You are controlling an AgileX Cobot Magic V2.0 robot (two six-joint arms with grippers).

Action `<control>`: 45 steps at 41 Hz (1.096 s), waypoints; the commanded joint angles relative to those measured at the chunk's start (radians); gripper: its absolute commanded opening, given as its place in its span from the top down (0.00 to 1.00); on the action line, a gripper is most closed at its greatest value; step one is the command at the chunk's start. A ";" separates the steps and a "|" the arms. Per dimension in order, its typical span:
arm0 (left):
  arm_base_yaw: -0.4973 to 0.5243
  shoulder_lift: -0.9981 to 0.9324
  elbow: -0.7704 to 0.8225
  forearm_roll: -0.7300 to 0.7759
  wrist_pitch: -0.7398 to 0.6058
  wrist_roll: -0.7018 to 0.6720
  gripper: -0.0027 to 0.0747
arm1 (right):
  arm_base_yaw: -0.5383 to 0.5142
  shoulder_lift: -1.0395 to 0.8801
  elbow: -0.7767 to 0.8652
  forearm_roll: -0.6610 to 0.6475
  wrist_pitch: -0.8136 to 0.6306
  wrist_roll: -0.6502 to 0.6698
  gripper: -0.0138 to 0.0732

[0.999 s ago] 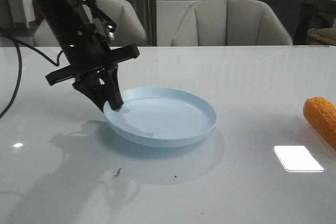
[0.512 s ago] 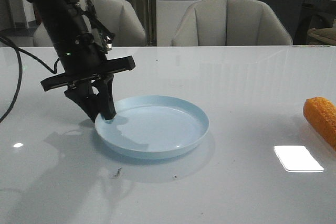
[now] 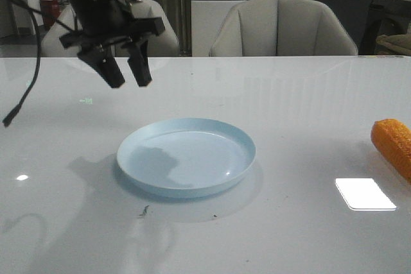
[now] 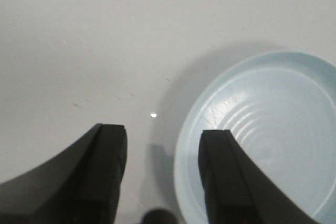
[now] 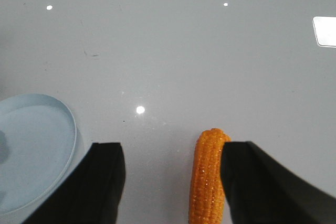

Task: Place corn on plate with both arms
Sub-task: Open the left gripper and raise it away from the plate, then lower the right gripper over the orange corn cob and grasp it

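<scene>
My right gripper (image 5: 170, 182) is hanging spread, empty | corn (image 5: 208, 177) is lying on the table (image 5: 173, 45) between my fingers, right of the plate (image 5: 31, 150) | long axis is running along them, tip pointing away from me

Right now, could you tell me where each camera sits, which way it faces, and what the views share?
Front view: faces forward over the table; shows the plate, the corn at right, the raised left hand.
Left wrist view: looks down past the left hand's open fingers at the plate's rim.
Right wrist view: looks down past the right hand at the corn.
All three share the plate.
</scene>
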 commanded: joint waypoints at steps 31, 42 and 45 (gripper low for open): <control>0.216 -1.033 0.759 0.307 -0.619 -0.051 0.47 | -0.004 -0.012 -0.037 0.008 -0.035 -0.003 0.26; 0.300 -1.417 1.263 0.301 -0.855 -0.052 0.47 | -0.004 -0.009 -0.037 0.008 0.003 -0.003 0.26; 0.307 -1.485 1.330 0.301 -0.869 -0.052 0.47 | -0.004 0.000 -0.037 0.007 0.016 -0.003 0.26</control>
